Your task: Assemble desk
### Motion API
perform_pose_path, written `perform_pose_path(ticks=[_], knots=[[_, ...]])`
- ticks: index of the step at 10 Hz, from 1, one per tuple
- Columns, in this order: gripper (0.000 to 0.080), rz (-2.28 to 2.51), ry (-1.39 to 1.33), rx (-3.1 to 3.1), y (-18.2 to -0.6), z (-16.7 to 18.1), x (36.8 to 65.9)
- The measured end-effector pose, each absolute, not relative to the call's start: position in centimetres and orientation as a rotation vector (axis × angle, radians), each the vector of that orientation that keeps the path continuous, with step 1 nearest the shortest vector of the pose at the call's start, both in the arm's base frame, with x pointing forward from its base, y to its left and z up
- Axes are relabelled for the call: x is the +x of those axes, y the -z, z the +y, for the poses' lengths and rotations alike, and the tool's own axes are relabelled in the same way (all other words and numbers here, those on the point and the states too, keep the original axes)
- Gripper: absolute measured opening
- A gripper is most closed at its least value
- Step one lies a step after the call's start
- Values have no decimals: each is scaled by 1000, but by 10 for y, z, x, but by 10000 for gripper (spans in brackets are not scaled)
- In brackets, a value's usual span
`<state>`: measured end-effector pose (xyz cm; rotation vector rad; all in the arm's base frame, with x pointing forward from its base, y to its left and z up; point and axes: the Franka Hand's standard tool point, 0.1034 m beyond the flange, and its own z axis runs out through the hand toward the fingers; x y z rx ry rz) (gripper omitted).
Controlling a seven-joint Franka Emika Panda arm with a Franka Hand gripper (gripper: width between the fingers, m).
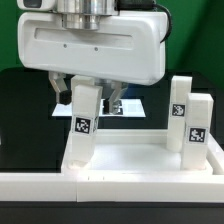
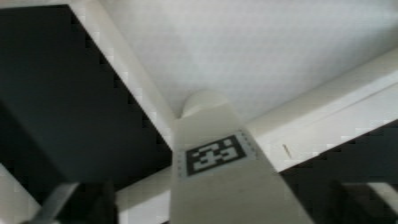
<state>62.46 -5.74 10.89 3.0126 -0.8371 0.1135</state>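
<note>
The desk's white slab (image 1: 135,158) lies flat with its rim up. One white leg (image 1: 84,125) stands upright in the corner socket on the exterior view's left, its square tag facing the camera. My gripper (image 1: 88,98) hangs straight above it, open, one finger on each side of the leg's upper end. In the wrist view the same leg (image 2: 222,150) runs up the middle between my fingers (image 2: 64,203), with a dark gap on both sides; the gripper (image 2: 214,208) is open around it. Two more legs (image 1: 180,108) (image 1: 198,128) stand on the slab's right side.
A long white border rail (image 1: 110,186) runs across the front below the slab. Behind the gripper a flat white sheet with tags, the marker board (image 1: 137,106), lies on the black table. A green wall closes the back.
</note>
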Motion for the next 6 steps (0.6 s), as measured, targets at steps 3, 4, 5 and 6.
perform_pose_path(ticks=[3, 4, 5, 6], knots=[[287, -1053, -113, 2952, -108, -57, 624], [287, -1193, -113, 2903, -108, -57, 624], [287, -1288, -113, 2864, -108, -57, 624], [287, -1354, -113, 2836, -108, -57, 625]])
